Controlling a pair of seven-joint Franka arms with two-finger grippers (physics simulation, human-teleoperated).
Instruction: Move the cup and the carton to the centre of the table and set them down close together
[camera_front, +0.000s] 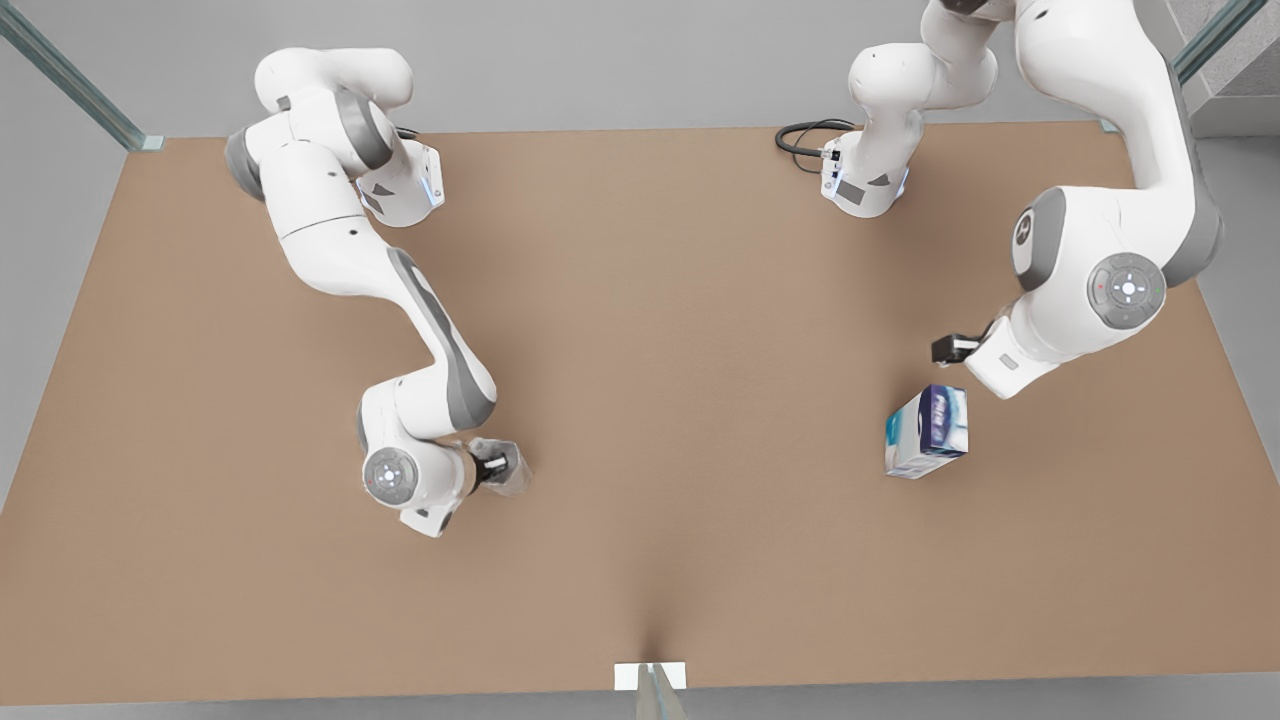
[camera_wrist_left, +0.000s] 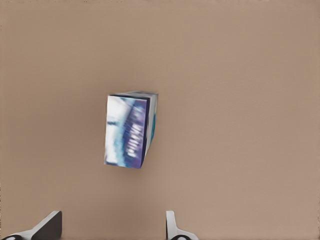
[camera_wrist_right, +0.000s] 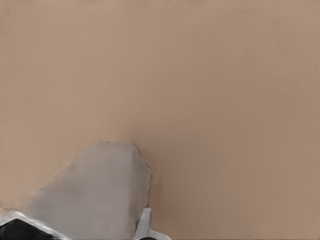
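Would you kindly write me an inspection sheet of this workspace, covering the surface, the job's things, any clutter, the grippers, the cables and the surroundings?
Surface: the table is plain light brown and flat.
Job's things: the carton stands alone on the front view's right; the cup sits on the front view's left, between a gripper's fingers.
Clutter: nothing seen.
Grippers: the left gripper hangs open above the carton, not touching it; the right gripper is shut on the cup.
Cables: a black cable loops at an arm base by the far edge.
Surroundings: grey floor, glass panel edges at the far corners.
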